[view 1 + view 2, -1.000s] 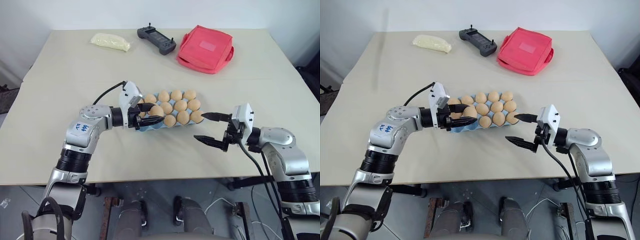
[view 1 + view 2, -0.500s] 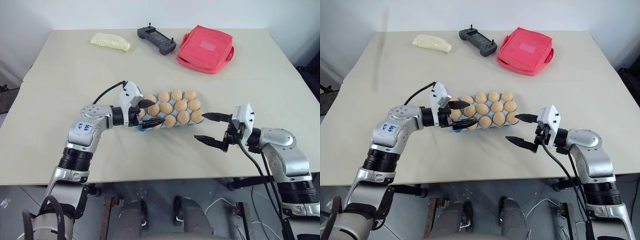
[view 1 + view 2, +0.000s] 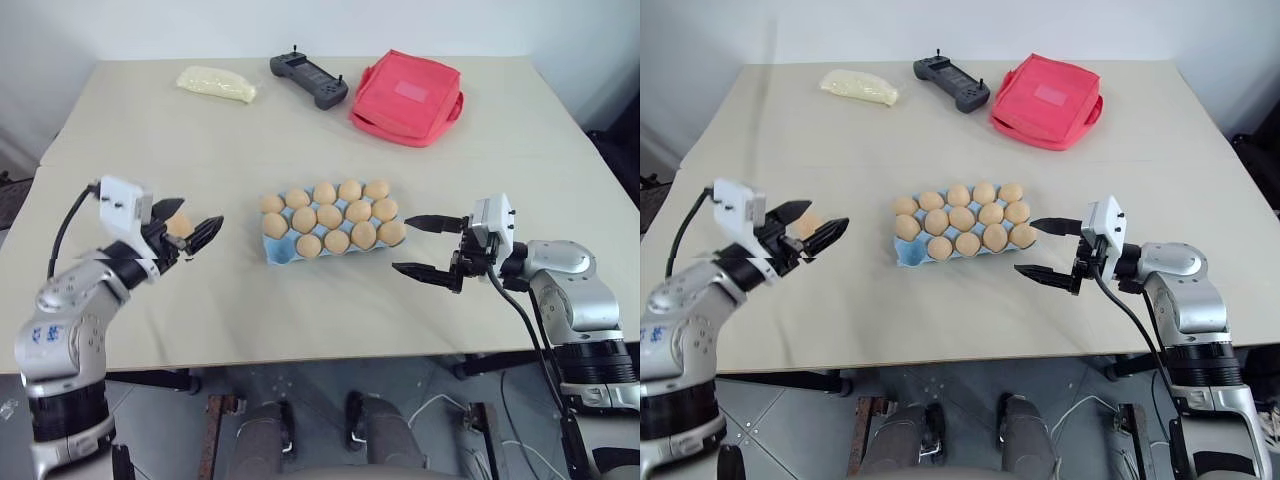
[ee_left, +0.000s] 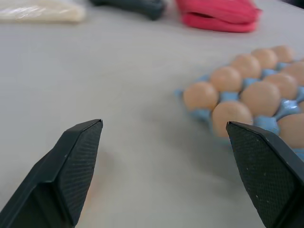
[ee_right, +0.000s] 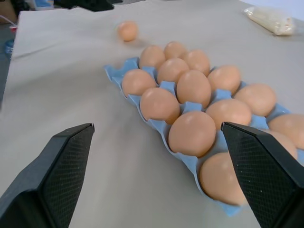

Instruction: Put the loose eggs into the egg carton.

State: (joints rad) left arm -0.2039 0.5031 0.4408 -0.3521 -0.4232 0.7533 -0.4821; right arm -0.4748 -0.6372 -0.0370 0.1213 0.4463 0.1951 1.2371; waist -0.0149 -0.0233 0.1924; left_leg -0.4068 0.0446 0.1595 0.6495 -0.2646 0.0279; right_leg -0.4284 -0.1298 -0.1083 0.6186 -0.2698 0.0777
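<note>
Blue carton [image 3: 285, 250] sat mid-tabletop [image 3: 300, 120], its cups full of eggs. One loose egg [image 3: 178, 226] lay at its nine o'clock, between the left gripper's [image 3: 186, 232] open fingers. The right gripper [image 3: 421, 246], at three o'clock, had its fingers spread and empty.

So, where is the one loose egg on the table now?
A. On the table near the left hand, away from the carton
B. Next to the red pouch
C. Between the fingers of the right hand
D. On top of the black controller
A: the loose egg lies on the table by the open left hand, well apart from the blue carton.
</note>
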